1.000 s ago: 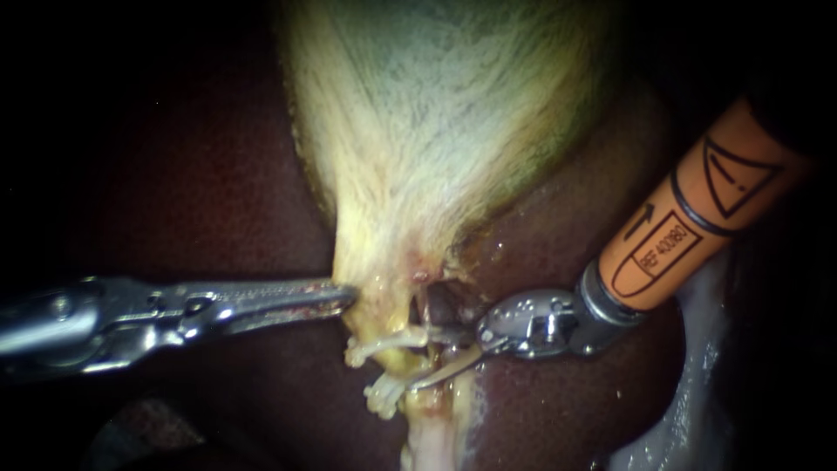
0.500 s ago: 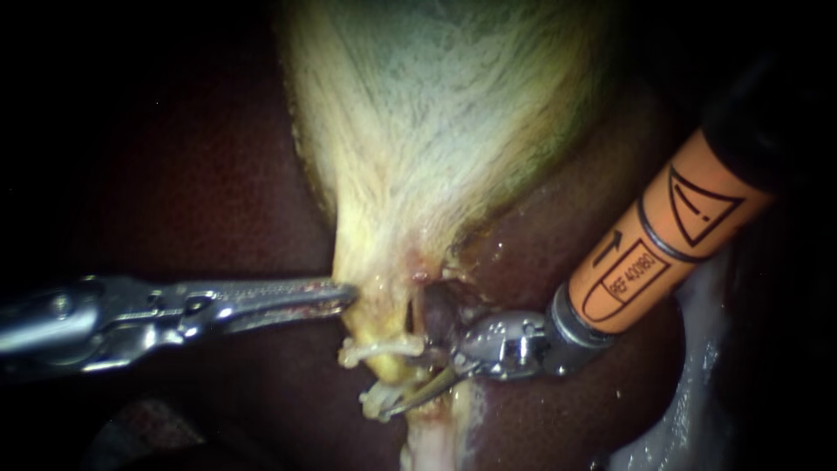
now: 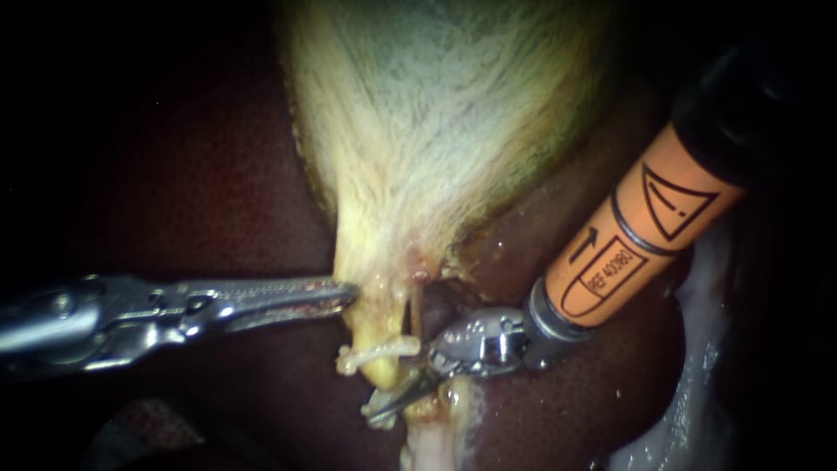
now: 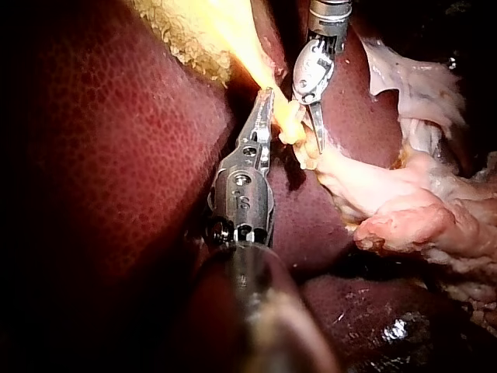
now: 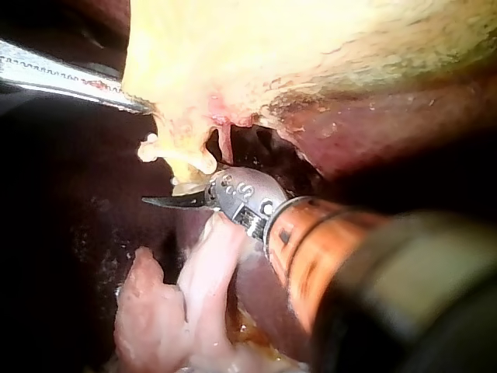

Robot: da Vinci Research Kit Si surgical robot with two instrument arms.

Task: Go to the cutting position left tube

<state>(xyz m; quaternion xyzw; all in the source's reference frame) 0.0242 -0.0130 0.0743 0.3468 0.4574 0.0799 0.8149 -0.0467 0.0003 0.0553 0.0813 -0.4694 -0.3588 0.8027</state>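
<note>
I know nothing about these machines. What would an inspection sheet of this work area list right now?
Surface: liver, dark red and wet.
Job's things: gallbladder, narrowing down into a yellow tube with a pale clip across it.
Clutter: loose pale tissue beside the liver.
Instruments: left instrument, jaws shut on the gallbladder's neck; right instrument, jaws open at the tube, below the clip.
Cables: nothing seen.
Surroundings: dark, nothing seen.

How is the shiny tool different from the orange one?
The left instrument is all silver; the right instrument wears an orange sleeve. The left's jaws are long and blunt, the right's thin and pointed. The left grips the gallbladder; the right stands open at a tube. Both have metal tips.
</note>
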